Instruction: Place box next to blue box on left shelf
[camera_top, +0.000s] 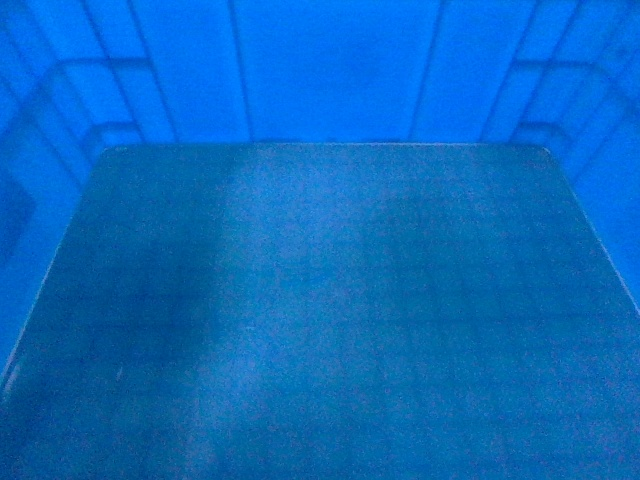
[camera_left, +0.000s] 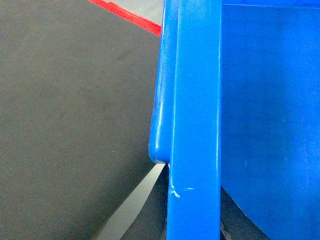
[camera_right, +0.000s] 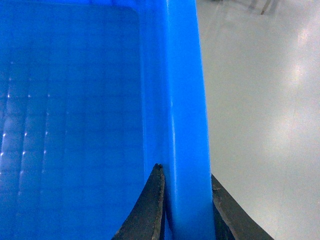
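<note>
Head view: the inside of the box (camera_top: 330, 320) fills the whole picture. Its floor is a glossy, dim blue rectangle with a faint square grid and rounded far corners; smooth blue walls rise from 9 through 12 to 3 o'clock, with stepped recesses in the upper corners at 10 and 2 o'clock. No room, arm or shelf shows here.

Left wrist view: a dark grey, finely textured floor (camera_left: 70, 125) covers the left half. A red strip (camera_left: 131, 17) runs diagonally at 11 to 12 o'clock, with pale ground beyond it. A light grey band (camera_left: 132, 207) slants up from 7 o'clock. The box's thick, rolled rim stands as a vertical blue bar through the middle, scuffed with a small white scratch low down, and its smooth wall fills the right side. The left claw's two dark fingers show at the bottom, one on each side of the rim, gripping it.

Right wrist view: pale, shiny grey floor (camera_right: 260, 115) with soft light patches lies from 1 to 5 o'clock. The box's gridded floor and wall occupy the left, its rim running vertically. At 6 o'clock the right gripper (camera_right: 187, 205) has its two dark fingers (camera_right: 150, 210) one on each side of the rim, pressed against it, holding the box.
</note>
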